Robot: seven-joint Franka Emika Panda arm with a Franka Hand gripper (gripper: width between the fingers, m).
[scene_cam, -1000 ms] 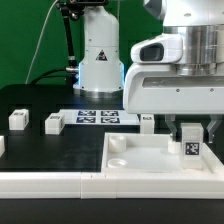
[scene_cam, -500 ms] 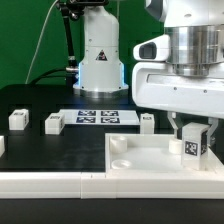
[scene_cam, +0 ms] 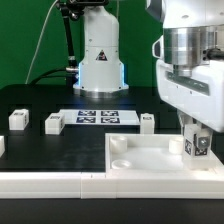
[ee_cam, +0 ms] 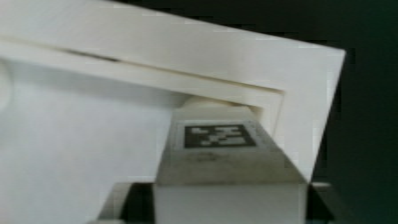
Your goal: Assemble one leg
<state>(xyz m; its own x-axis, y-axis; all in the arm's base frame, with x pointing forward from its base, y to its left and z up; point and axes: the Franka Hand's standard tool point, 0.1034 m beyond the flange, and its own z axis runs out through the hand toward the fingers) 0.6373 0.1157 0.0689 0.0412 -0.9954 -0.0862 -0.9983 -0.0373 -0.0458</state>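
Gripper: the gripper point(scene_cam: 197, 143) hangs over the near corner of the panel on the exterior view's right, its two fingers pinched on the leg, one on either side.
Leg: the leg point(scene_cam: 199, 145) is a small white plastic oblong block, held upright between the fingers; a square black-and-white tag on its flat side faces the camera.
Leg, wrist view: the same leg point(ee_cam: 219, 150) shows grey-white and smooth, its tag a blocky black pattern; its end meets the panel just at the inside of the raised corner, though whether it rests in a socket cannot be told.
Fingers: dark, flat-sided fingers point(ee_cam: 130, 203) flank the block low in the wrist view; only their tips show.
Panel: the large white square panel point(scene_cam: 150, 160) lies flat, matte and smooth, with a raised rim and a shallow round socket at the corner near the exterior view's left.
Panel rim, wrist view: the rim point(ee_cam: 214, 84) runs as a straight ridge that turns a square corner beside the leg.
Other legs: three more small white blocks point(scene_cam: 18, 119) point(scene_cam: 53, 123) point(scene_cam: 147, 122) stand well apart on the table, each boxy with a dark tag mark.
Marker board: the thin flat marker board point(scene_cam: 97, 116) lies between them, printed with square tags.
Table: the table point(scene_cam: 60, 145) is matte black.
Arm base: a glossy white rounded base point(scene_cam: 98, 55) stands behind, against a green backdrop.
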